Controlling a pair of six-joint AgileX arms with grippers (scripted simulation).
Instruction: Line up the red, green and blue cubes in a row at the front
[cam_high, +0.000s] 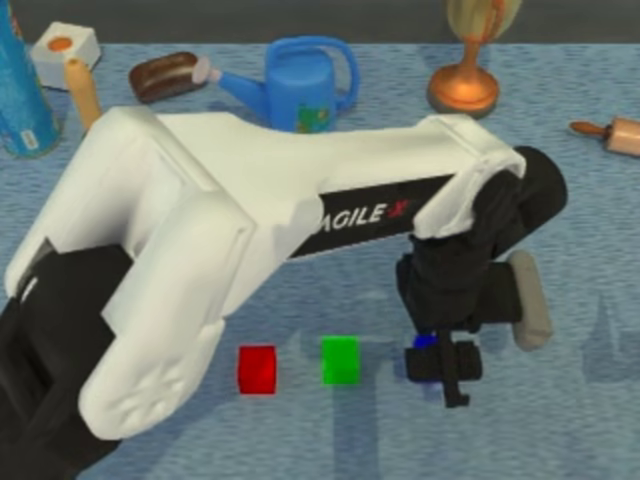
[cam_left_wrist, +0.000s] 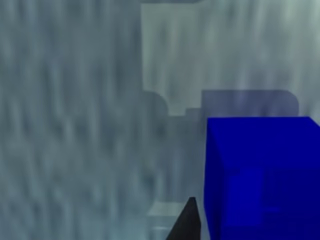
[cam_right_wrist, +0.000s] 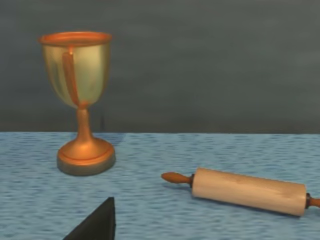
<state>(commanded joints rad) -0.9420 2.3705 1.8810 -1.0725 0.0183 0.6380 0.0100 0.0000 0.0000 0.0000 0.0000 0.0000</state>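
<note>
Two cubes, red (cam_high: 257, 369) and green (cam_high: 340, 360), already sit side by side with a small gap near the table's (cam_high: 560, 420) front edge, and the blue cube (cam_high: 425, 341) is just right of the green one, mostly hidden under the left gripper (cam_high: 443, 365). That gripper is low over the blue cube; the left wrist view shows the cube (cam_left_wrist: 262, 177) close beside one dark fingertip (cam_left_wrist: 187, 220), but I cannot tell whether the jaws are clamped on it or spread, nor whether it rests on the table. The main risk, as I judge it, is the exit: if the fingers drag on lifting, the cube could twist or slide out of line, and a sideways pull toward the left could knock the green cube, which lies near. Straight up looks the safest way out. Open table lies to the right and front of the blue cube. The watering can (cam_high: 300, 85), goblet (cam_high: 470, 55) and rolling pin (cam_high: 612, 133) stand well apart at the back. My right arm is parked out of the top view; its wrist camera faces the goblet (cam_right_wrist: 80, 100) and rolling pin (cam_right_wrist: 247, 191).
</note>
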